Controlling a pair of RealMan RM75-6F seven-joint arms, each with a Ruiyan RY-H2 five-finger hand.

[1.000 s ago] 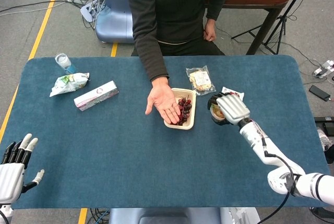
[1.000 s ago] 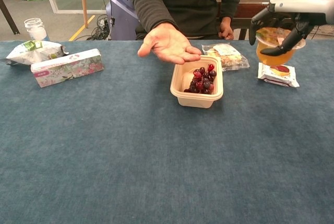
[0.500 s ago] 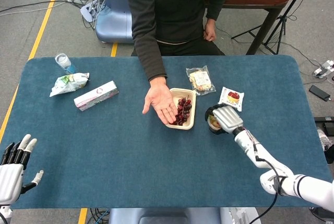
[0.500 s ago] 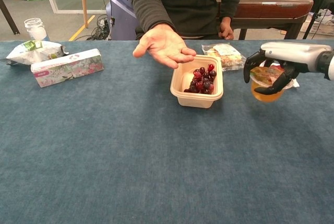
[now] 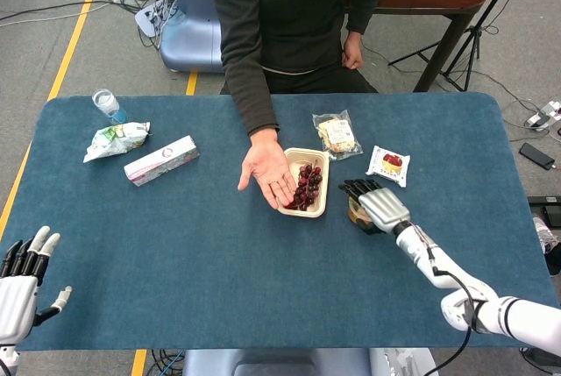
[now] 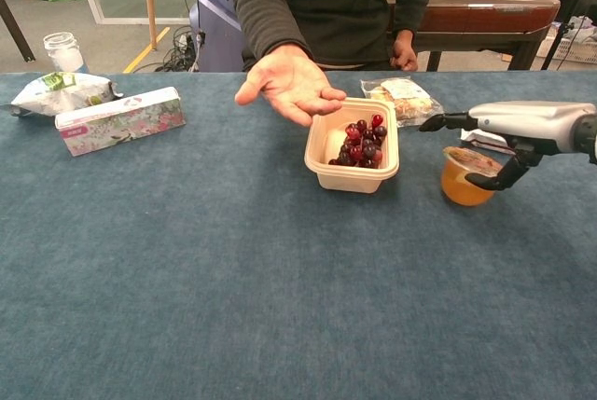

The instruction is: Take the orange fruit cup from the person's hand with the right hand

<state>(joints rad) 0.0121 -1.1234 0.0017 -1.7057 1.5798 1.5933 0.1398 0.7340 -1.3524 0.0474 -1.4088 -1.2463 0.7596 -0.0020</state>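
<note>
The orange fruit cup (image 6: 465,180) stands on the blue table (image 6: 233,269), right of the grape tray; in the head view the cup (image 5: 357,213) shows only partly under my hand. My right hand (image 6: 522,125) (image 5: 379,204) hovers just over it with fingers stretched out flat toward the left and the thumb hanging beside the cup's right rim, holding nothing. The person's hand (image 5: 270,171) (image 6: 291,83) is held palm up and empty over the tray's left edge. My left hand (image 5: 24,274) lies at the near left corner, fingers apart and empty.
A beige tray of grapes (image 6: 353,150) (image 5: 306,184) sits mid-table. Behind it are a snack packet (image 6: 403,98) and a small cake pack (image 5: 388,164). At the far left are a pink box (image 5: 161,159), a crumpled bag (image 5: 116,138) and a jar (image 5: 106,102).
My right hand came down toward me with the cup, the cup now stands on the table, and the fingers have spread off it. The person's hand drifted slightly left.
</note>
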